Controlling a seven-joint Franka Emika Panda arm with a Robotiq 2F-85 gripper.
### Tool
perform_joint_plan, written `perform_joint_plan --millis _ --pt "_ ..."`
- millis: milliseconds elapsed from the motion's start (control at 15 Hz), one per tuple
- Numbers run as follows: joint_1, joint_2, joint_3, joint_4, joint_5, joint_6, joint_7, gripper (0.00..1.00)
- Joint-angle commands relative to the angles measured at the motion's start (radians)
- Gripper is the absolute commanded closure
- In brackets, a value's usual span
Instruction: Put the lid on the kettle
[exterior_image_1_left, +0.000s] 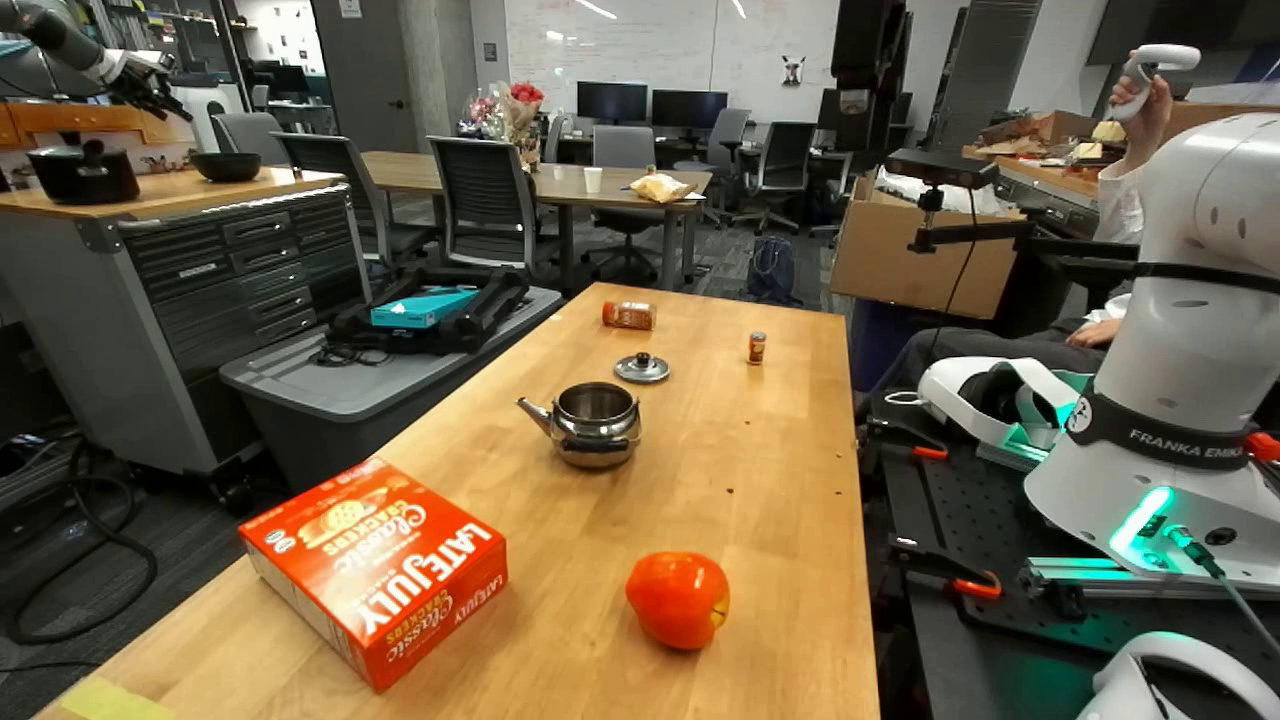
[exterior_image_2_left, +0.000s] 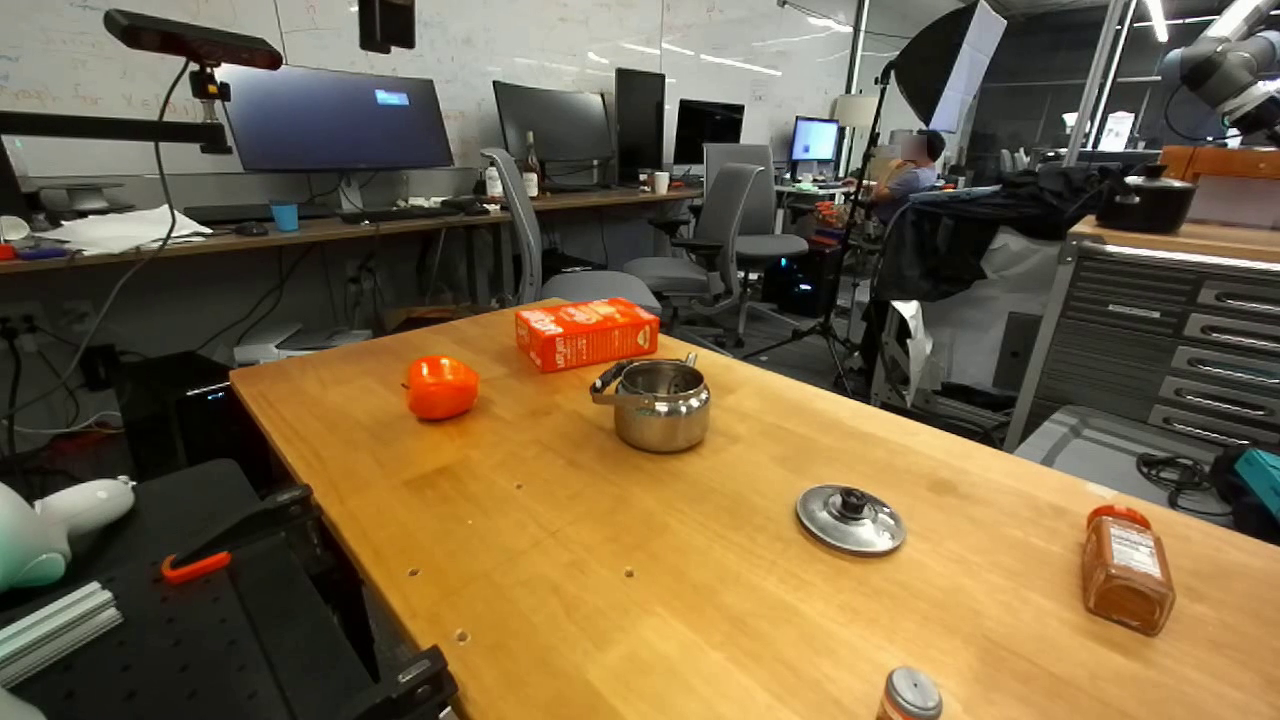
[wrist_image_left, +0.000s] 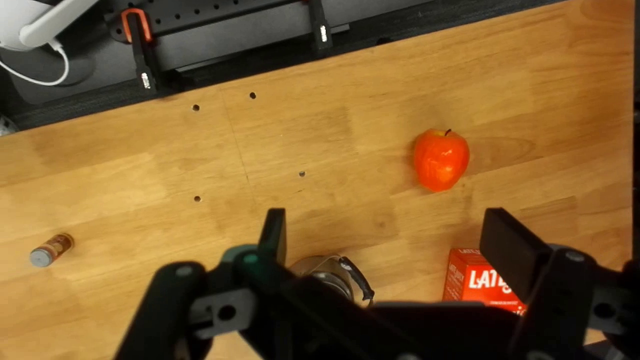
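Closest in the wrist view, the gripper (wrist_image_left: 387, 230) hangs with fingers well apart, nothing held. Below it spreads the table (exterior_image_1_left: 560, 650), carrying a red cracker box (exterior_image_1_left: 375, 570) and the kettle (exterior_image_2_left: 660, 418), which stands upright and uncovered, its handle tipped aside. Smaller, the lid (exterior_image_2_left: 850, 522) lies knob up on the table, apart from the kettle. The step seems to be reaching the lid; the next move calls for centring above its knob, lowering and pinching.
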Motion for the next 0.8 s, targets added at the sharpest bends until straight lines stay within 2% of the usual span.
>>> perform_joint_plan --millis 0,400,733 --pt "-0.022 -0.008 -0.004 0.019 -0.030 0.026 -0.017 0.00" --pt "-0.051 0.030 -0.020 0.080 -0.122 0.062 -0.055 0.00" --pt "-0.067 0.081 -0.057 0.121 -0.135 0.100 -0.083 0.00"
